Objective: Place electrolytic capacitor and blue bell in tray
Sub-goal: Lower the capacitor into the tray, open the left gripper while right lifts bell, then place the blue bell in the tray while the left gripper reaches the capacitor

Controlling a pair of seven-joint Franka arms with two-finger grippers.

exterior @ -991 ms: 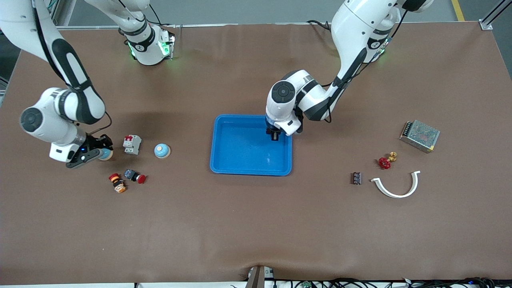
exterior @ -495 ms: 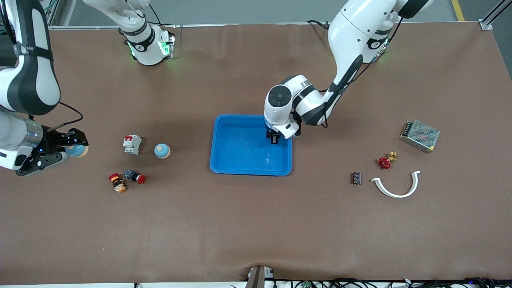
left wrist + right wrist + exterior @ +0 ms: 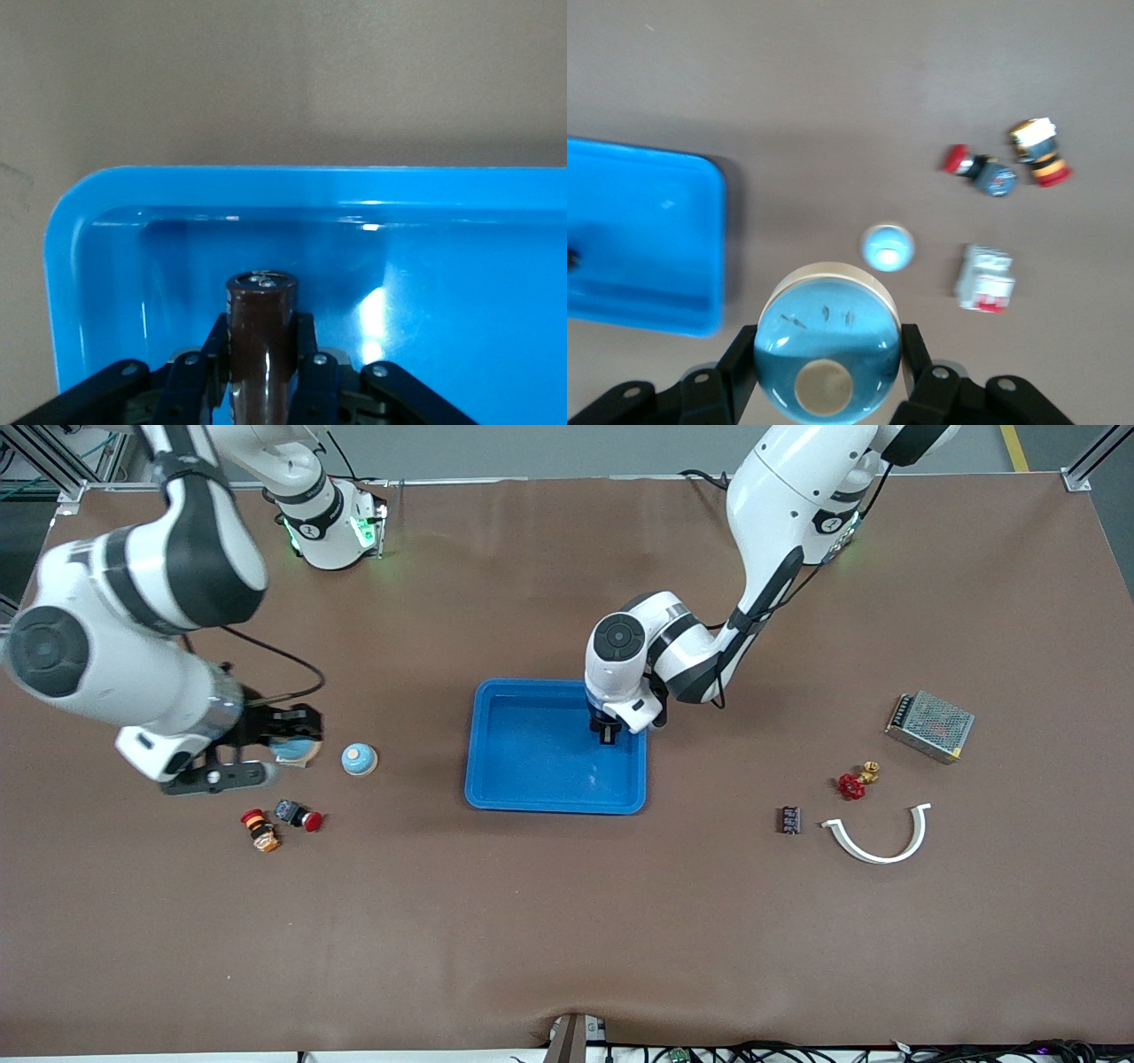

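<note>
Left gripper (image 3: 608, 733) hangs low inside the blue tray (image 3: 532, 779), at the corner toward the left arm's base. Its fingers (image 3: 312, 372) are clamped on the electrolytic capacitor (image 3: 261, 341), a brown cylinder standing out from between them, its capped end pointing at the tray's rim. Over the last second this arm has barely moved; the part is not yet released. Judgement: it is paused at the drop point, and only the opening of the fingers is left for this half of the task.

Right gripper (image 3: 288, 746) is what changed. A second ago it was low at the right arm's end of the worktop (image 3: 567, 921); half a second ago it had swung out to that view's edge; now it is raised and has come back toward the tray, over the spot where the circuit breaker (image 3: 985, 279) lies. Its fingers (image 3: 740, 372) are closed on the blue bell (image 3: 827, 354), dome facing the wrist camera. Judgement: lift done, carry under way, with open worktop yet to cross.

Below the fingers, between them and the tray, sits a second, smaller blue bell (image 3: 360, 759), untouched. Two push-button switches (image 3: 276, 819) lie just beside the fingers, nearer the front camera.
</note>
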